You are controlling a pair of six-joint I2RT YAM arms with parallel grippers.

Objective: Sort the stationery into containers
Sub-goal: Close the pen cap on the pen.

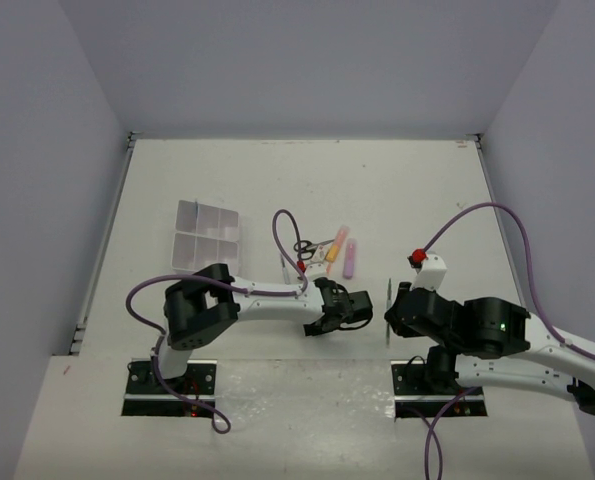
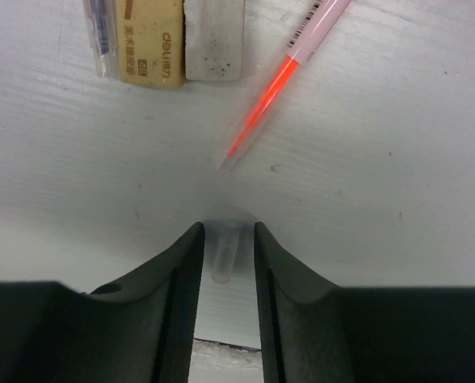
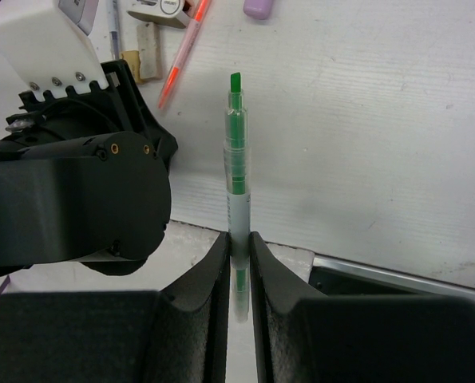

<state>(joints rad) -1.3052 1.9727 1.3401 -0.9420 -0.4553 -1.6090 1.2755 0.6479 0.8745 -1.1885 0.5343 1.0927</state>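
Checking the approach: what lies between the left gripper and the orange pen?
Left wrist view: a small clear cap inside the left gripper, then bare table up to the orange pen.

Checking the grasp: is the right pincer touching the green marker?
Touching. Right wrist view: the right pincer clamps the green marker, no gap either side.

We record a white table (image 1: 397,190) as the supporting surface. A clear organiser box (image 1: 207,236) rests on its left part. To the right of the box lie black-handled scissors (image 1: 304,246), an orange marker (image 1: 337,248) and a lilac bar (image 1: 349,258), close together. In the left wrist view we also find a tan eraser (image 2: 149,40) touching a white eraser (image 2: 215,38), and a small clear cap (image 2: 225,251) lying apart from them.
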